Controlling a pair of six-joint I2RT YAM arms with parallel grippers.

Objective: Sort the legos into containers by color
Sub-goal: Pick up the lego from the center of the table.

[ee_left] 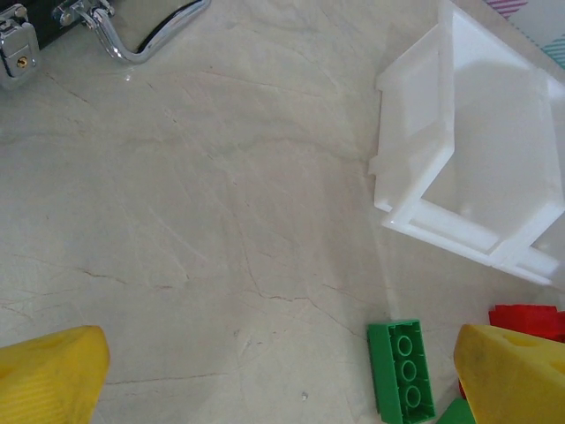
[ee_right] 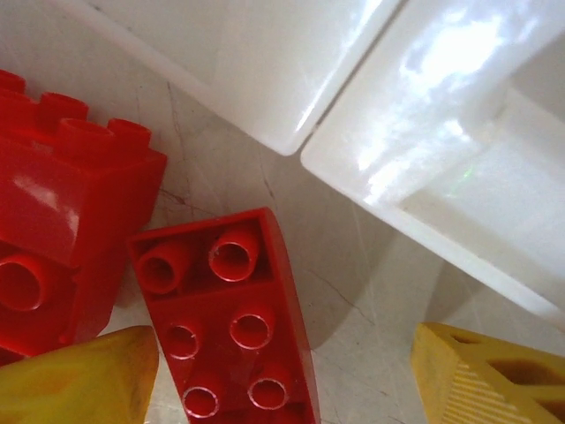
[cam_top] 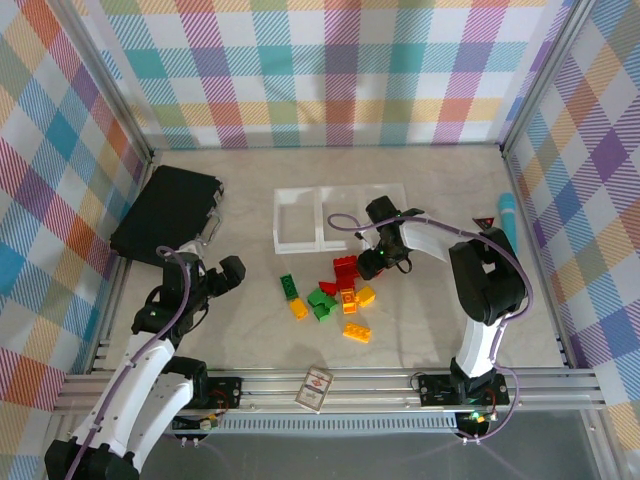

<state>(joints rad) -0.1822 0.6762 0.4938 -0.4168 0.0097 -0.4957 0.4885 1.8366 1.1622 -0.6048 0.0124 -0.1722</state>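
Beige marble-patterned counter [cam_top: 440, 330] carried the three joined white containers [cam_top: 321, 215], and the legos [cam_top: 335, 295] lay heaped just in front of them. Left pincer [ee_left: 281, 371] hung fully apart over bare counter, gripping nothing. Right pincer [ee_right: 287, 380], jaws apart, straddled a red brick [ee_right: 229, 318] that sat skewed between its fingertips and appeared to touch a larger red block [ee_right: 53, 230]. Closing there risked twisting the brick free or dragging the neighbour along. A corner of the containers, just beside it, could be struck on lifting.
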